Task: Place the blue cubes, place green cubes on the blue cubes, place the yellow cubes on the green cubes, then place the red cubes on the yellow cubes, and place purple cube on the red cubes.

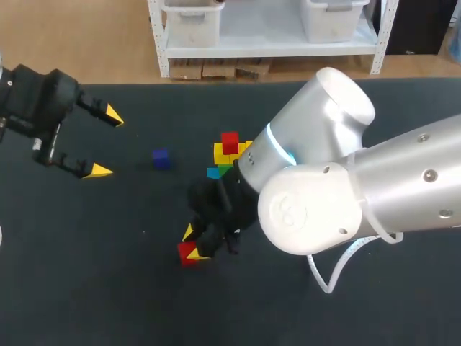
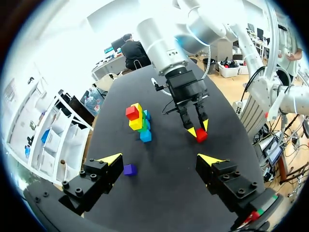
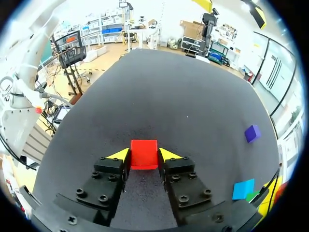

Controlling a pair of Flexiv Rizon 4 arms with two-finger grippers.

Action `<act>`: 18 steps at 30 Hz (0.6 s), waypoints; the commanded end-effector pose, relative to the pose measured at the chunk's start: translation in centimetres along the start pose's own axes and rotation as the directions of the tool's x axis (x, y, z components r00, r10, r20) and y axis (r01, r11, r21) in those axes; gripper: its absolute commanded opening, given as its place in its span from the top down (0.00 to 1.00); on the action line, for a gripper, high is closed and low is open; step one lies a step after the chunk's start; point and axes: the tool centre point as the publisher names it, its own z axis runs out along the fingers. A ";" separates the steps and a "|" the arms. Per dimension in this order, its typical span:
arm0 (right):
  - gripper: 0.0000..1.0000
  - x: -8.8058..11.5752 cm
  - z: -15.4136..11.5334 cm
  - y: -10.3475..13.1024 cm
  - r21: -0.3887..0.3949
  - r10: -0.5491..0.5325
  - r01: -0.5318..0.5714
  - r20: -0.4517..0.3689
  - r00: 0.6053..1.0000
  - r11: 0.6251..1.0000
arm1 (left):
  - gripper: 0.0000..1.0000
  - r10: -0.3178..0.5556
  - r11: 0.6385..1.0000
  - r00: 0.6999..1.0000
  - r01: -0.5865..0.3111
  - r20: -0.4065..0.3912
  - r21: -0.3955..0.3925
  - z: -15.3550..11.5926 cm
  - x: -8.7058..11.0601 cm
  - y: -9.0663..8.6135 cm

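Gripping a red cube (image 3: 144, 154) from two opposite sides, the right end effector (image 3: 144, 155) is seen low over the dark surface (image 1: 108, 288), its yellow-tipped fingers narrowed to the cube's width; whether the cube touches the surface cannot be told. A stack of cubes (image 1: 225, 158) is found beside and behind this end effector, close to its arm. It is built of blue cubes (image 2: 146, 136) at the base, a green cube (image 1: 225, 169) and yellow cubes (image 2: 136, 121) above them, and a second red cube (image 1: 230, 142) on top. The left end effector (image 2: 161, 159) is held with its fingers spread wide. A purple cube (image 2: 129, 169) is seen on the surface just ahead of it, near one finger, while the stack and the right end effector are located farther ahead, well apart from it.
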 end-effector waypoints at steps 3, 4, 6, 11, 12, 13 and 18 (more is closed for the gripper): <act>1.00 0.1 -1.7 0.4 0.015 0.001 0.000 -0.019 1.000 1.000 | 0.00 0.003 1.000 1.000 -0.003 0.005 -0.003 0.0 0.1 -0.1; 1.00 0.2 -2.3 0.4 0.022 0.003 -0.003 -0.022 1.000 1.000 | 0.00 0.003 1.000 1.000 -0.003 0.005 -0.003 0.0 0.1 -0.1; 1.00 0.2 -3.6 0.5 0.040 0.007 -0.006 -0.028 1.000 0.999 | 0.00 0.003 1.000 1.000 -0.003 0.005 -0.003 0.0 0.1 -0.1; 1.00 0.8 -7.7 0.9 0.109 0.052 -0.047 -0.051 0.997 0.993 | 0.00 0.003 1.000 1.000 -0.003 0.005 -0.003 0.0 0.1 -0.1; 1.00 1.1 -8.5 1.1 0.124 0.064 -0.057 -0.052 0.997 0.991 | 0.00 0.003 1.000 1.000 -0.003 0.005 -0.003 0.0 0.1 -0.1; 1.00 1.4 -9.5 1.2 0.141 0.079 -0.071 -0.050 0.996 0.987 | 0.00 0.003 1.000 1.000 -0.003 0.005 -0.003 0.0 0.1 -0.1; 1.00 3.0 -13.8 1.7 0.206 0.135 -0.118 -0.072 0.988 0.971 | 0.00 0.003 1.000 1.000 -0.003 0.005 -0.003 0.0 0.1 -0.1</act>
